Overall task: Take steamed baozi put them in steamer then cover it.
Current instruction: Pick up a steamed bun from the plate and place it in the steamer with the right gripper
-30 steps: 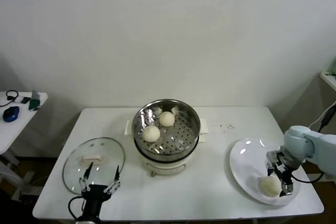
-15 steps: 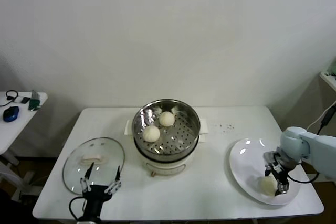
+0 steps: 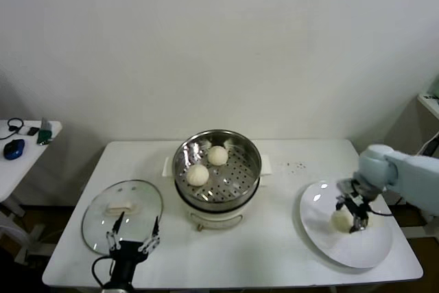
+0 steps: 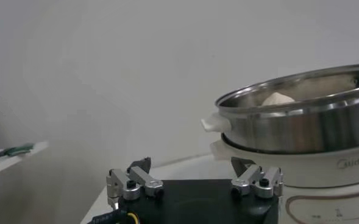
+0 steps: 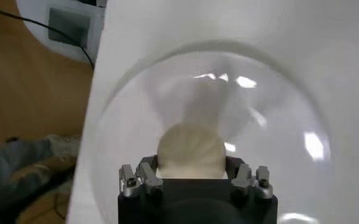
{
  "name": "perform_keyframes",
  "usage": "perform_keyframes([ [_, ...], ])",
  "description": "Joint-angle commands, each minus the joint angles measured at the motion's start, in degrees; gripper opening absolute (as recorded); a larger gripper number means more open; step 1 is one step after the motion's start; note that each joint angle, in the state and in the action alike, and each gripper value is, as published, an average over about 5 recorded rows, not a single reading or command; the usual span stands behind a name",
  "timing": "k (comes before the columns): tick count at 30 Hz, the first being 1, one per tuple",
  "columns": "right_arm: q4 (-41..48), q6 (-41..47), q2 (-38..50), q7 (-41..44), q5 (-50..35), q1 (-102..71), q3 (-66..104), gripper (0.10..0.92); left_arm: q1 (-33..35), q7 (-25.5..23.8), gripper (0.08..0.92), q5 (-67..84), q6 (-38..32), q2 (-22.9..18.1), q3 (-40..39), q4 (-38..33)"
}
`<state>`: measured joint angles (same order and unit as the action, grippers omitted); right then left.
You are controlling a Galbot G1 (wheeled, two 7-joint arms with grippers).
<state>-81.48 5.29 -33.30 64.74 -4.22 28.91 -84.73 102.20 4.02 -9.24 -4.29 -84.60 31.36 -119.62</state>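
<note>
Lifted off the white plate [image 3: 363, 252] since a moment ago, a steamed baozi [image 3: 341, 219] rides clamped in the right gripper [image 3: 348, 216], next to travel to the steamer [image 3: 217, 167] holding two buns, while the left gripper [image 3: 130, 239] waits spread beside the glass cover [image 3: 123, 213]

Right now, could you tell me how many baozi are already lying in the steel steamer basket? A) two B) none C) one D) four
A: the head view shows two baozi on the perforated floor of the steamer, while a third bun sits in the right tool over the white plate.
</note>
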Motion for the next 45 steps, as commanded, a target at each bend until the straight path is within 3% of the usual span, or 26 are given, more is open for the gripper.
perform_keyframes([
  [1, 2.0, -14.6, -14.3, 2.7, -3.1, 23.0, -10.2, 0.704, 0.2, -0.2, 0.823, 0.0, 0.0, 0.2, -0.1, 0.0],
  [10, 3.3, -22.1, -29.6, 5.0, -6.7, 26.3, -5.5, 0.712, 0.7, -0.6, 0.823, 0.5, 0.2, 1.5, 0.1, -0.2],
  [21, 3.8, -27.9, -42.5, 5.7, -3.2, 19.0, 0.1, 0.715, 0.6, -0.6, 0.823, 1.6, 0.0, 2.5, 0.1, 0.3],
  [45, 9.1, -32.8, -51.9, 8.4, 7.0, 3.8, 0.8, 0.721, 1.4, -0.5, 0.823, 4.2, -1.2, 3.0, 1.9, 1.8],
])
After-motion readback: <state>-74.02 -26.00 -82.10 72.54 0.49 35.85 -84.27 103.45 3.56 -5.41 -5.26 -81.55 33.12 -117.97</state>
